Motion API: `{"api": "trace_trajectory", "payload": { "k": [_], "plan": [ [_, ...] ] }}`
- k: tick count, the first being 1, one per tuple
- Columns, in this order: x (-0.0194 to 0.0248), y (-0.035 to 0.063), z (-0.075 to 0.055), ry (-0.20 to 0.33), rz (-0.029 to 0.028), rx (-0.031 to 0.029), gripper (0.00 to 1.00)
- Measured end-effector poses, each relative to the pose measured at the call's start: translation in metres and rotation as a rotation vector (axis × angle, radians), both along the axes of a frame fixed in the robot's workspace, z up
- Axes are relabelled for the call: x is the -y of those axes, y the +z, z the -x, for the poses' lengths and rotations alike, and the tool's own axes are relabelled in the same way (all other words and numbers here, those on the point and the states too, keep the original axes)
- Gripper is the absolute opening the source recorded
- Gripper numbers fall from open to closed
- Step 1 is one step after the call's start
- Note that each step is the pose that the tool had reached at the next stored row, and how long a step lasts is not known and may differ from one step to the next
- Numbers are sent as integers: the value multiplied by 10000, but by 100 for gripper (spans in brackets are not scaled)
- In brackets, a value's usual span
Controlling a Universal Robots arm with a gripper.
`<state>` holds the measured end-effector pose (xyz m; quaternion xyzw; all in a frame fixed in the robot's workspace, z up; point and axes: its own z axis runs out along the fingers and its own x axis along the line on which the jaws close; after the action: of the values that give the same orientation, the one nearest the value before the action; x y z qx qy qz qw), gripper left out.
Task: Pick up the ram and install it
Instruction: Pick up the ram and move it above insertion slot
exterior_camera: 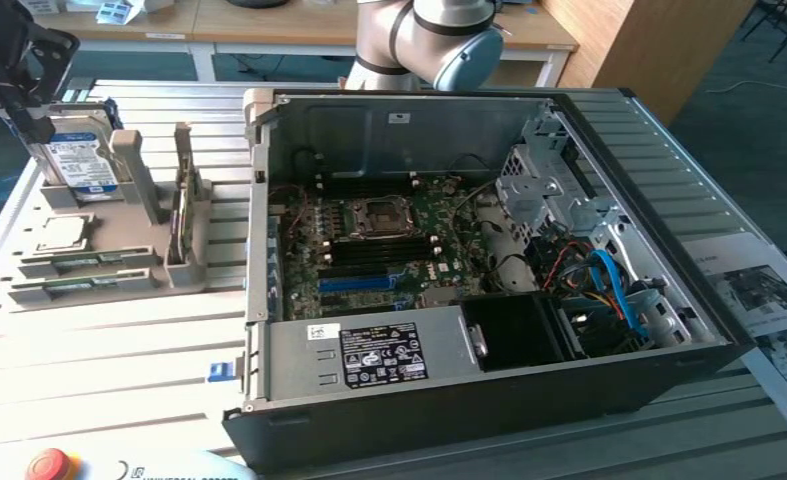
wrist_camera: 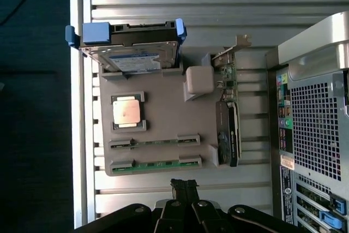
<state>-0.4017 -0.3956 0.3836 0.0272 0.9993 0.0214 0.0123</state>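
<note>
Green ram (wrist_camera: pixel 156 163) edge-up in grey holder tray (wrist_camera: pixel 163 118), second stick (wrist_camera: pixel 155 142) just beside it, CPU (wrist_camera: pixel 126 111) and hard drive (wrist_camera: pixel 136 58) on same tray, black gripper (wrist_camera: pixel 184 184) near the ram, fingers pressed together, holding nothing.

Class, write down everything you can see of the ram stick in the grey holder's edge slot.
The ram is a long, narrow green board set on edge in the grey holder, showing only its thin top edge. Grey brackets cradle both ends. A second stick lies parallel beside it. The gripper, jaws shut, hovers apart from it.
</note>
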Motion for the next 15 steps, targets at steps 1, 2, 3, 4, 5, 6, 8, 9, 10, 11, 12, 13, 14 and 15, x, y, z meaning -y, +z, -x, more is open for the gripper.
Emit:
{"api": "trace_trajectory", "payload": {
  "k": [1,2,3,4,5,6,8,9,10,11,12,13,14,15],
  "plan": [
    [0,0,0,99,0,0,10],
    [0,0,0,204,0,1,10],
    [1,0,-1,318,0,0,10],
    [1,0,0,435,0,0,10],
    [1,0,0,550,0,0,10],
    [1,0,0,674,0,0,10],
    [2,0,-1,903,0,1,10],
    [1,0,0,1021,-1,1,10],
    [2,0,0,1139,0,1,10],
    [2,0,-1,1255,0,1,10],
    [2,0,0,1371,0,1,10],
    [2,-1,0,1489,0,1,10],
    [2,0,0,1620,-1,1,10],
    [2,0,-1,1743,0,1,10]
  ]
}}
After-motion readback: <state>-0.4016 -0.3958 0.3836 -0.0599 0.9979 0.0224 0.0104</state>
